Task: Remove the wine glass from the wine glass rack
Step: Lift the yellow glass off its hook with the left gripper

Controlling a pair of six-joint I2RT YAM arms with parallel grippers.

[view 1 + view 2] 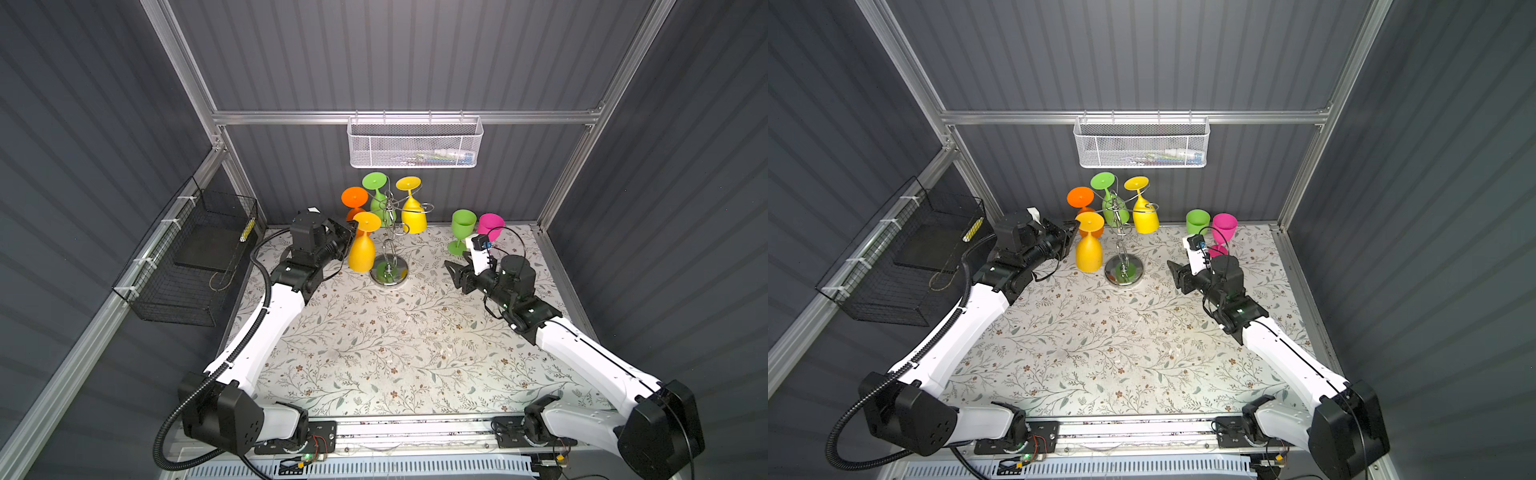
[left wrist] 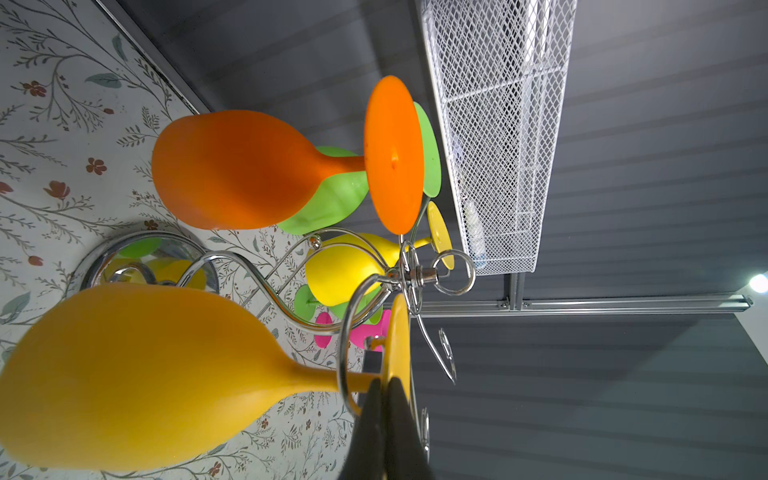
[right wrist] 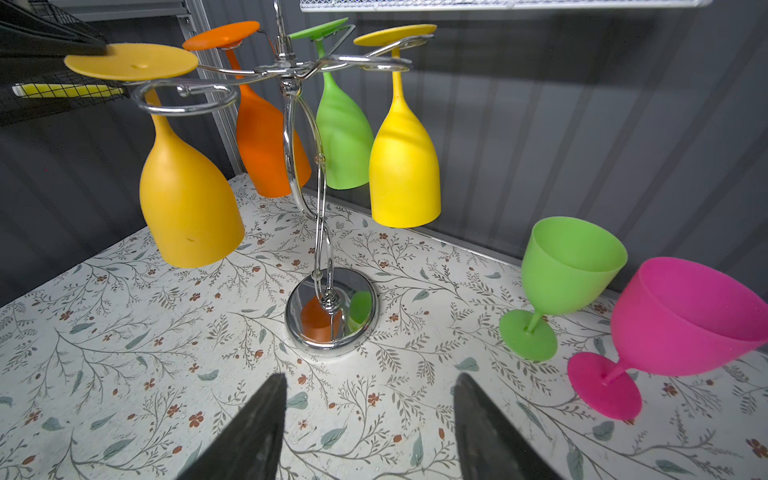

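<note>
Four glasses hang upside down on the wine glass rack, which stands toward the far side of the worktop, a bit left of centre. The one that matters is the amber wine glass on the near-left arm of the rack. The left jaws are pinched tight on the rim of its round foot, coming in from the left, and you can see that best in the left wrist view. Its stem runs down through the curled wire loop and the foot looks to sit a touch above the wire rather than flat on it. The bowl hangs free over the worktop, just left of the shiny base.

The other three on the rack are the orange glass at far left, a green glass at the back and a yellow glass on the right.

The right jaws are spread fairly wide with nothing between them. They're high over the worktop, right of the rack and pointing at its base. Just beyond them at far right, a second green glass and a pink glass stand upright side by side, close but apart.

A white mesh basket hangs on the back wall and a black wire basket on the left wall
</note>
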